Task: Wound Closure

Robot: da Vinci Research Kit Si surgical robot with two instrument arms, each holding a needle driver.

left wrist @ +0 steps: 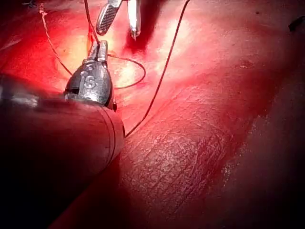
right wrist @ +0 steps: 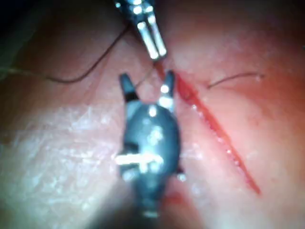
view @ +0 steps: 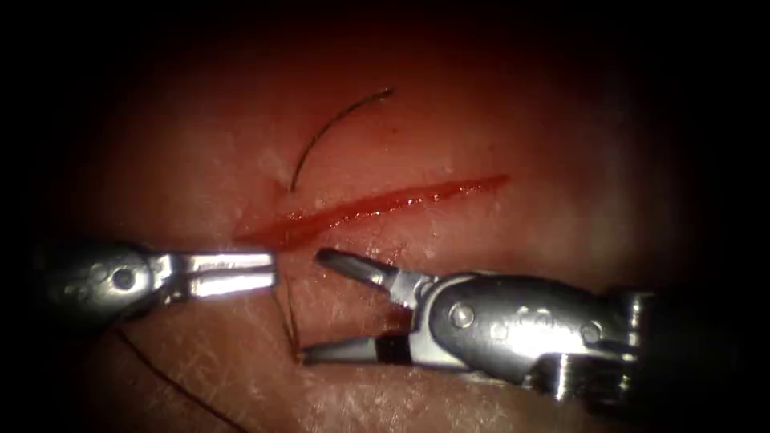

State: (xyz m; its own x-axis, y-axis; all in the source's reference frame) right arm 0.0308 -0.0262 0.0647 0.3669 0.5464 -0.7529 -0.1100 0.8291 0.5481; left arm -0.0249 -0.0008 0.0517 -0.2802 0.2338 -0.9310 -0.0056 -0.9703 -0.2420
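Note:
The cut (view: 377, 204) runs as a red line across the tissue (view: 497, 112). A dark thread tail (view: 337, 120) rises out of the tissue just beyond the cut's left part and curves up to the right. My left tool (view: 273, 273) lies on the near side at the cut's left end, its jaws shut on the thread (view: 285, 317). That thread drops from its tip to the lower jaw tip of my right tool (view: 317, 305), which is open wide, holding nothing. I cannot make out the needle. Both show again: left tool (left wrist: 101, 45), right tool (right wrist: 146, 81).
A long loose strand of thread (left wrist: 162, 71) trails over the near tissue, and another length (view: 160, 377) runs off at the lower left. Red fluid fills the cut (right wrist: 224, 143). The right tool's open jaws (left wrist: 121, 24) stand just ahead of the left tool's tip.

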